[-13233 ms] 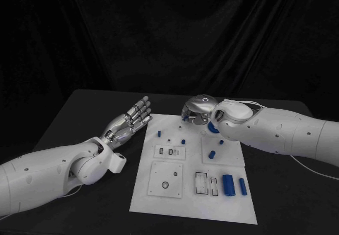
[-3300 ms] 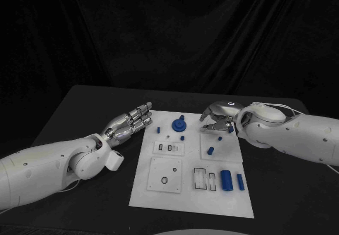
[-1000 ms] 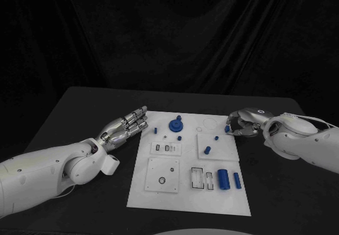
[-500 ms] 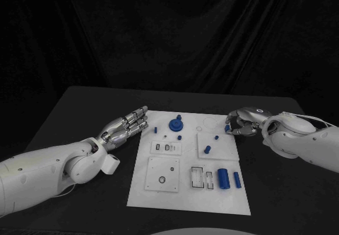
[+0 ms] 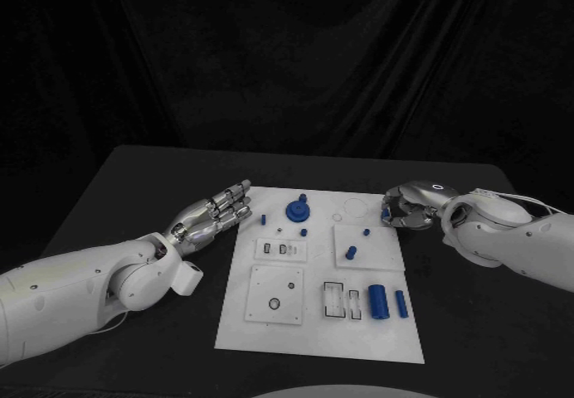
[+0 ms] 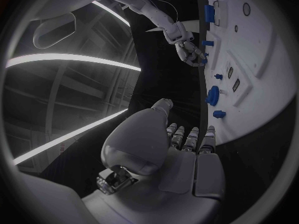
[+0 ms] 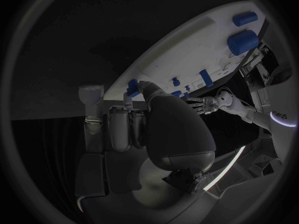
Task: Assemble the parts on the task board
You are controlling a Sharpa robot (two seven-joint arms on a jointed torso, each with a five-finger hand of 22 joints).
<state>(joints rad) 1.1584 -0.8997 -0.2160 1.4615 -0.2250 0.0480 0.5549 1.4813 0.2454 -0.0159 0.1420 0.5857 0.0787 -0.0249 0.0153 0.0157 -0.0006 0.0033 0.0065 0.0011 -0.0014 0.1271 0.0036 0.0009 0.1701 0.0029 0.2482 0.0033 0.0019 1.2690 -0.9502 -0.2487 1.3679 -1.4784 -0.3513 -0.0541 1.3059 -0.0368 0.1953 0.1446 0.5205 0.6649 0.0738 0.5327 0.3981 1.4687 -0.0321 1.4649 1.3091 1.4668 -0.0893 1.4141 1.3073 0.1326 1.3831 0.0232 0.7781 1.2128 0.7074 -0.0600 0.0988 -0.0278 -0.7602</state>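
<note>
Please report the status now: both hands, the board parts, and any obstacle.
Left hand open, beside the task board. Right hand at board's far right edge, fingers curled at a small blue part; grip unclear. No obstacle seen.

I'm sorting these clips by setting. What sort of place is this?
Probably a robotics lab test bench: a black table backed by black curtains, a white task board with small blue parts, and two robot hands, left and right, at its sides.

Black table (image 5: 143,191), dark curtain (image 5: 287,75) behind
</note>
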